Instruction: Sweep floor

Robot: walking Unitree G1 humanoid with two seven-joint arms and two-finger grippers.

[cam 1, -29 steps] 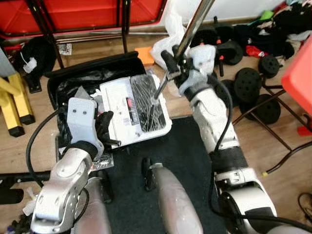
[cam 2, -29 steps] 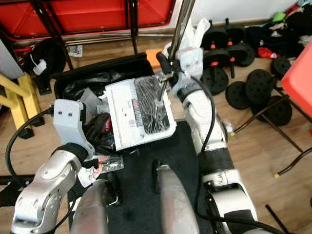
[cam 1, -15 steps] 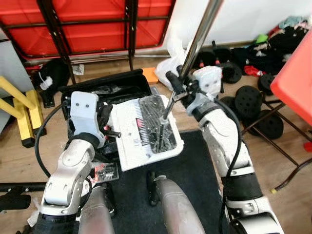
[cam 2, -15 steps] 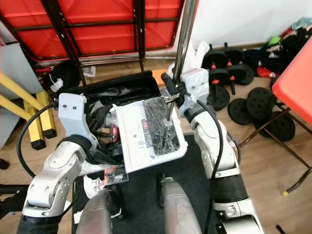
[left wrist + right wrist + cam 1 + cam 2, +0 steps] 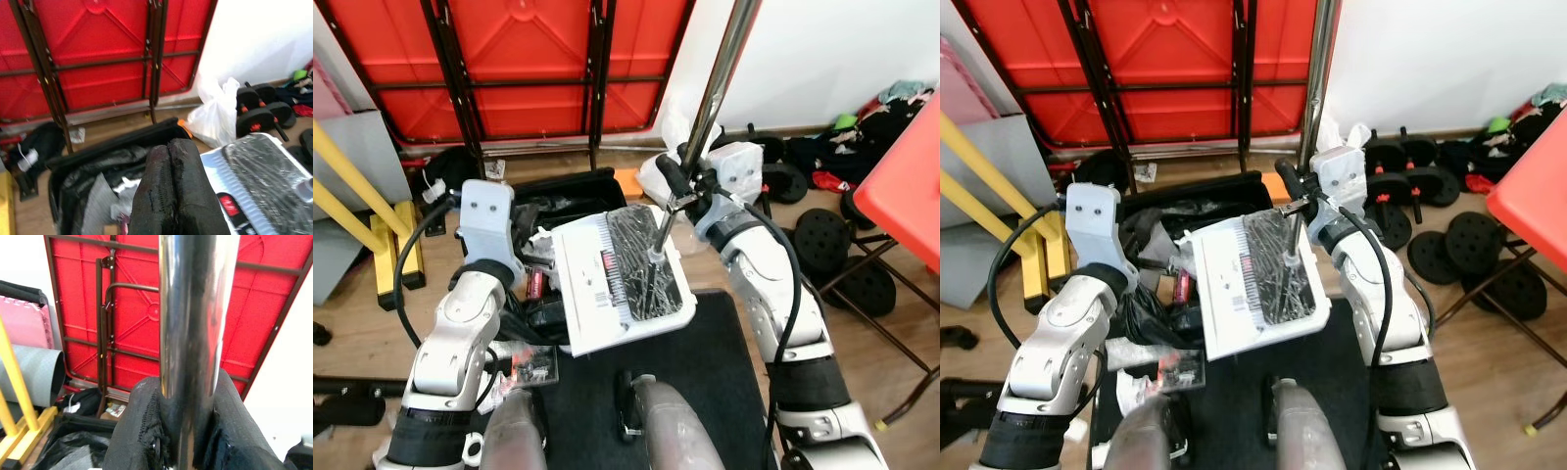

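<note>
Right wrist view: right gripper (image 5: 188, 431) pinches the broom pole (image 5: 195, 308); its head rests below in the white dustpan (image 5: 622, 284). Left gripper (image 5: 171, 191), pressed together, sits beside. Tilting could spill debris.

White dustpan (image 5: 623, 283) tilted, dark broom bristles (image 5: 643, 261) against it
</note>
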